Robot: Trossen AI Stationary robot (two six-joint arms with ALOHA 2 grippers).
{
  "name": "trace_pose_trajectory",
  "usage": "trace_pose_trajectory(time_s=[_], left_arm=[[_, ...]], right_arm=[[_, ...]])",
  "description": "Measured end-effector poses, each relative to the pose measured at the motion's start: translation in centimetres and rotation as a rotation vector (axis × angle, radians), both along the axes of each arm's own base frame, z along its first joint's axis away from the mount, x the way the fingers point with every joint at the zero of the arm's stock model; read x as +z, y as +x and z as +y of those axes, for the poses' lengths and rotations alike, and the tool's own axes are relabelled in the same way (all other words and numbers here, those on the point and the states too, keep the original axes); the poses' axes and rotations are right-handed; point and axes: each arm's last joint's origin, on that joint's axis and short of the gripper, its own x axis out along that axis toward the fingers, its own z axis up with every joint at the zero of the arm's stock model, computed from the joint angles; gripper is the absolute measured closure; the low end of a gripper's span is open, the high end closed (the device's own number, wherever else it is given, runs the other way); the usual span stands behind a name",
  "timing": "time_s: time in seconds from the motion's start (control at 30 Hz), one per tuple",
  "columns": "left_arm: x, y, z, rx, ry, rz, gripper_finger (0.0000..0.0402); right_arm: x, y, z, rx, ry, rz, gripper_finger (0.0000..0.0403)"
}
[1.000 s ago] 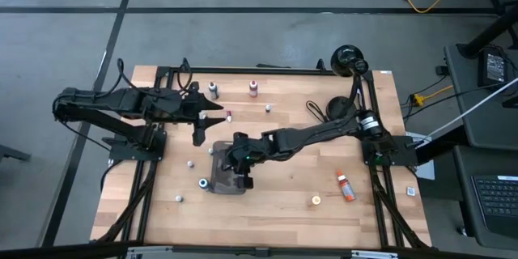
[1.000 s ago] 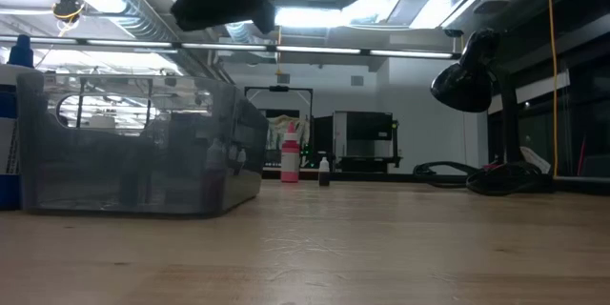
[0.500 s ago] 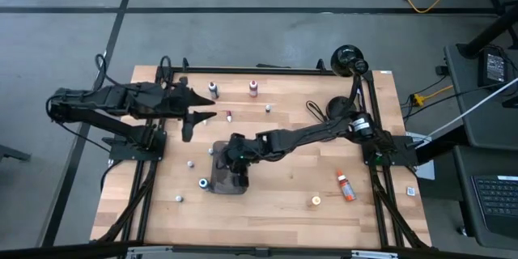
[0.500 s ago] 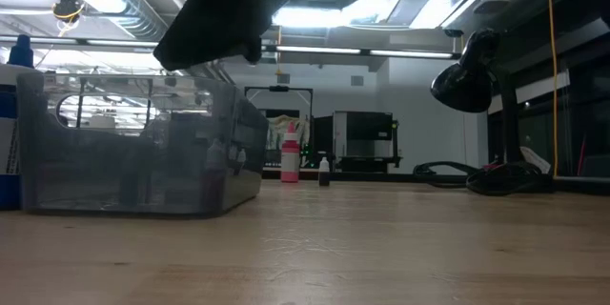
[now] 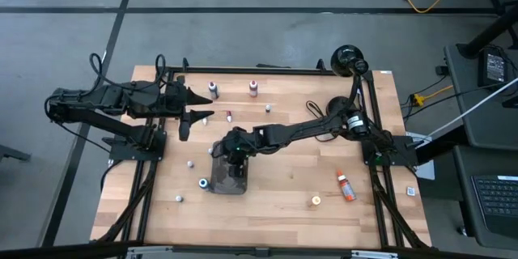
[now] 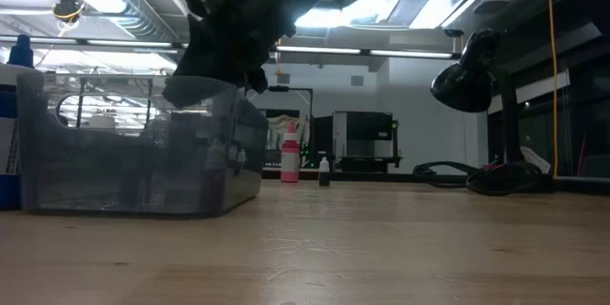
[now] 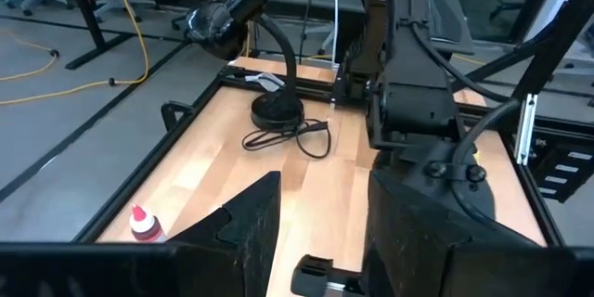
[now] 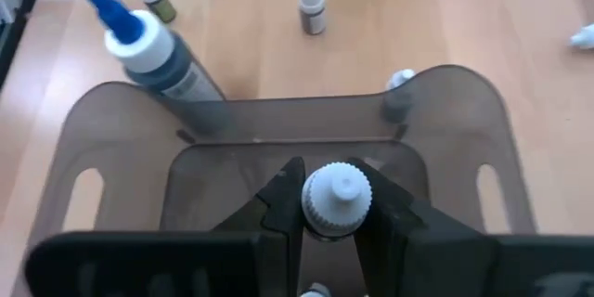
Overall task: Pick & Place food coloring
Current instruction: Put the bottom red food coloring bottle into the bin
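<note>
A: The right gripper was clamped on a white-capped food coloring bottle, its fingers pressed against the neck on both sides, and it hung directly over the dark grey tray. What could have gone wrong from there?

B: The grip sat high, near the cap, so the bottle might have swung or slipped as the fingers parted and landed on its side, or bounced off the tray's wall. Another small bottle showed just at the far rim, and a drop too close could have knocked it.

A: And outside the tray?

B: A larger blue-tipped bottle stood touching the far wall; a low sweep of the arm could have tipped it. Several bottles were scattered over the table, among them an orange one near the right edge.

A: The other arm?

B: The left gripper waited with its fingers apart near the table's far left, close enough to the right arm that reaching together risked a collision.
</note>
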Motion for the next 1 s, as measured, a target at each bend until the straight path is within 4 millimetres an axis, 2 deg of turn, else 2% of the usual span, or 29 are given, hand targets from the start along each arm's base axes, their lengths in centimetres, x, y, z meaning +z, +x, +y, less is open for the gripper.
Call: trace_pose_trajectory(time_s=[0.37, 0.8, 1.0], left_arm=[[0.0, 0.0, 0.0, 0.000, 0.000, 0.000, 0.0245], [0.0, 0.0, 0.0, 0.000, 0.001, 0.001, 0.0245], [0.0, 0.0, 0.0, 0.000, 0.001, 0.001, 0.0246]], right_arm=[[0.0, 0.2, -2.1, -0.040, -0.004, -0.001, 0.0326], [-3.1, 0.7, -1.1, -0.026, 0.008, 0.054, 0.0326], [-3.3, 0.8, -1.4, -0.038, 0.013, 0.055, 0.0327]])
